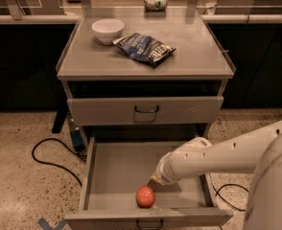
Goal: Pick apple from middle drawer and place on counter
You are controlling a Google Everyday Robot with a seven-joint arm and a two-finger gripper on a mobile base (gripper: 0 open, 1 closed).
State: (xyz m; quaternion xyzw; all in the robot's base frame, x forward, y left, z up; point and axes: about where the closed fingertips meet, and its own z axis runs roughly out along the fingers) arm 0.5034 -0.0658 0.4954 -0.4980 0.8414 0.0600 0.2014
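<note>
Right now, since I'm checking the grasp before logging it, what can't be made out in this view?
- End effector, camera view: it is inside the middle drawer, close beside the apple. The arm's own wrist hides most of it, so contact with the apple cannot be told.
- Drawer handle, camera view: partly cut off by the bottom edge.
- Can on the far ledge, camera view: label too small to read.

1. The grey counter (pixel 198 56), in the upper centre, carries a white bowl (pixel 108 30) at its back left and a dark chip bag (pixel 146 48) just beside it.
2. The open middle drawer (pixel 112 171), lower centre, bears the apple (pixel 145 196) near its front wall.
3. The gripper (pixel 154 180) sits in the drawer, just upper right of the apple.
</note>
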